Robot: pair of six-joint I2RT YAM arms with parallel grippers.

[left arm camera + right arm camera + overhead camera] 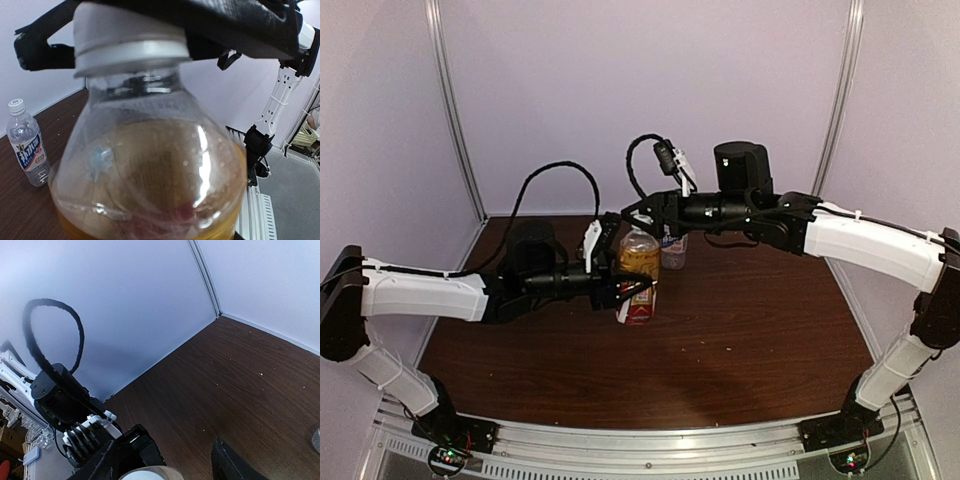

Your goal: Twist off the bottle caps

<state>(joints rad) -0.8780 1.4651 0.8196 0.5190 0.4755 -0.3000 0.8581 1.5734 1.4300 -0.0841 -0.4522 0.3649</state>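
The amber-brown bottle (640, 262) with a red-white label is held up above mid-table. My left gripper (632, 291) is shut on its body; the bottle (150, 185) fills the left wrist view and hides the fingers. Its white cap (127, 37) is on the neck. My right gripper (638, 220) hangs over that cap and its black body covers the cap top. In the right wrist view the cap (150, 473) lies between the jaws, with a gap to the right finger (230, 466). The clear bottle (673, 250) with a white-blue label stands just behind, capped (16, 105).
The dark wood table (750, 320) is walled by pale panels at the back and sides. A metal rail (650, 440) runs along the near edge. The right arm's white links and base (277, 100) show beyond the table's edge.
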